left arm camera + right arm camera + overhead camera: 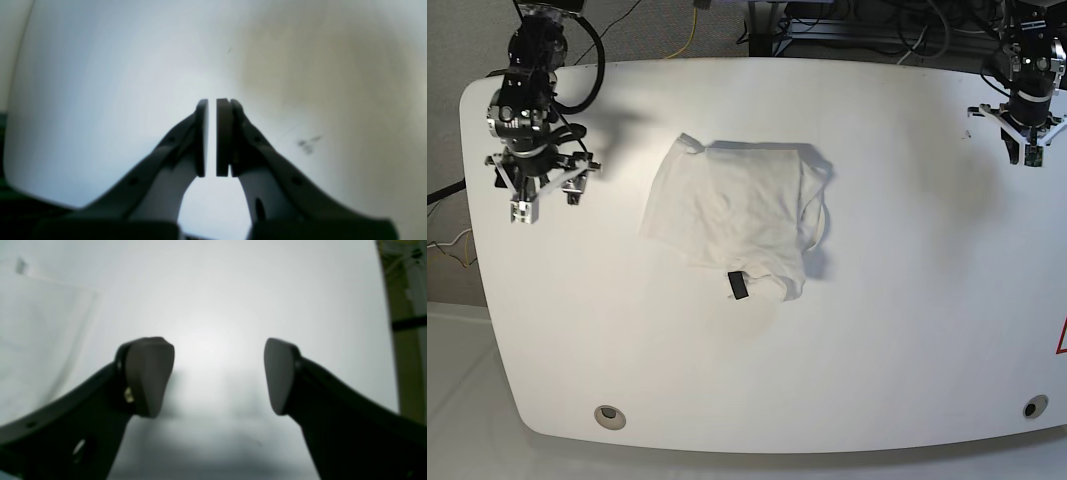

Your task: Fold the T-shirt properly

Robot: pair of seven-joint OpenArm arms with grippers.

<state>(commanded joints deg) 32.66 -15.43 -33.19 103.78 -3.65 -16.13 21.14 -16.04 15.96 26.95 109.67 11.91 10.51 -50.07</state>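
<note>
The T-shirt [732, 215] lies on the white table [907, 300] in the base view as a crumpled, roughly folded white bundle, plain side up, with a small black tag [738, 285] at its near edge. My right gripper [545, 203] hangs open over bare table to the shirt's left; its pads [150, 373] stand wide apart around nothing [217, 353]. My left gripper [1024, 152] is at the far right corner, well away from the shirt. Its pads [224, 136] are almost together with only a thin slit between them and nothing held [212, 103].
Cables and equipment [827, 25] run behind the table's far edge. Two small round holes [608, 416] [1031, 407] sit near the front corners. The left wrist view shows faint dark scuffs [308, 145] on the tabletop.
</note>
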